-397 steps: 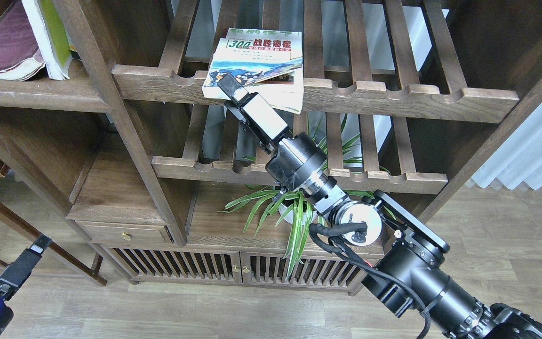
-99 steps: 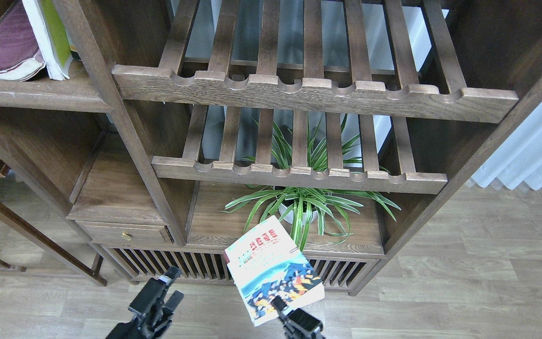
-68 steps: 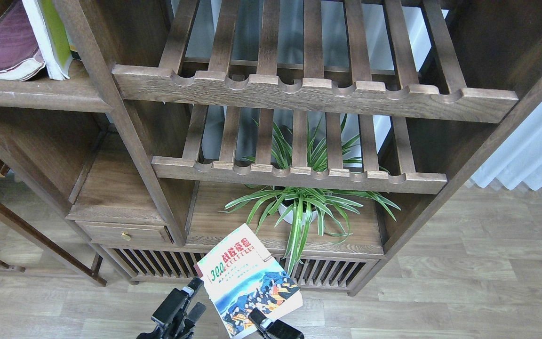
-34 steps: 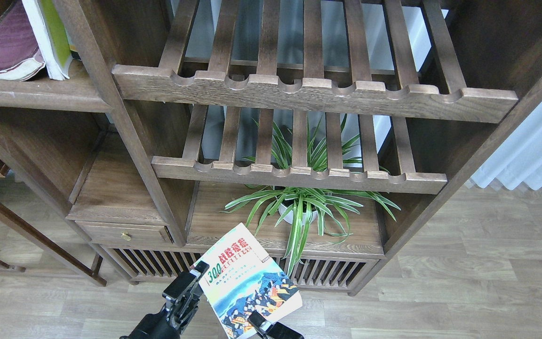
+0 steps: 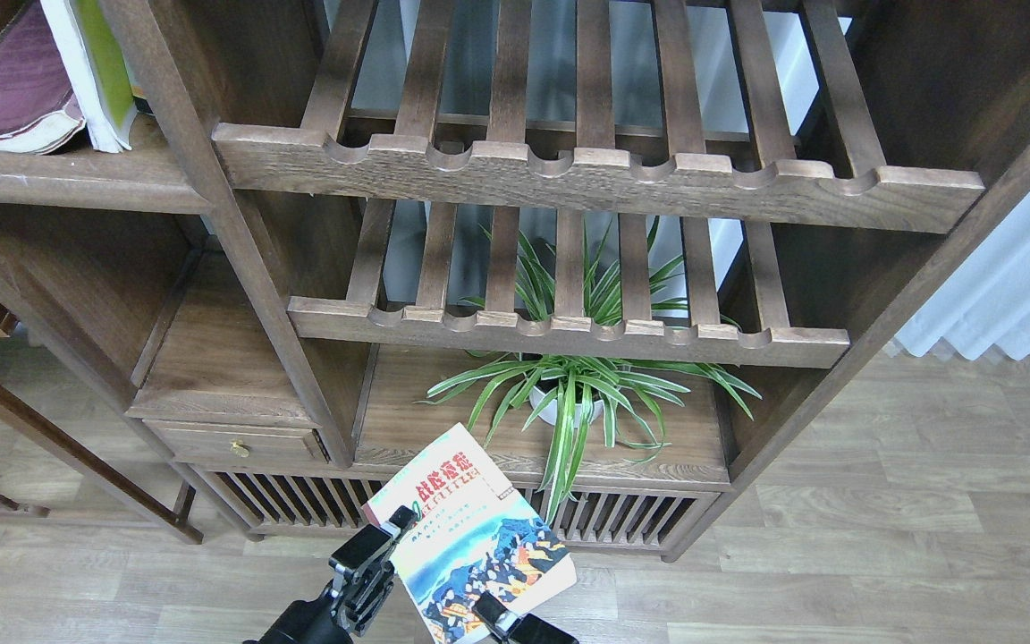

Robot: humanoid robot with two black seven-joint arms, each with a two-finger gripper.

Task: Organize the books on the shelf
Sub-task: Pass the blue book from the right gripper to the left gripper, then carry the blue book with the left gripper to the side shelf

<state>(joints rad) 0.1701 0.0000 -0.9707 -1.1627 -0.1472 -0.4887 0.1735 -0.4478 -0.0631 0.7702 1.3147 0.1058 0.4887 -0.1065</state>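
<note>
In the head view, the only view supplied, the white-blue book (image 5: 470,537) is being held low in front of the cabinet, cover up and tilted, well apart from the shelf (image 5: 68,183) at upper left. The right gripper (image 5: 488,615) is being seen at the book's lower edge, its fingers clenched on that edge, so the weight is judged to be carried from below. The left gripper (image 5: 390,537) is being presented at the book's left edge near the spine; one finger is overlapping the cover, but whether the fingers are clamped on the book or merely laid against it cannot be told. This arrangement is judged to be a transfer between arms, since the shelf lies on the left side and is likely being reached more easily by the left arm. On that shelf the maroon book (image 5: 5,80) is being kept flat or leaning, with the yellow-green book (image 5: 99,63) standing tilted just beside it; space to their right is being left for a third volume. The slatted racks (image 5: 586,170) are being left bare, and the potted plant (image 5: 569,394) is standing clear behind the held book. A slip at the handover is judged to be the main risk.
</note>
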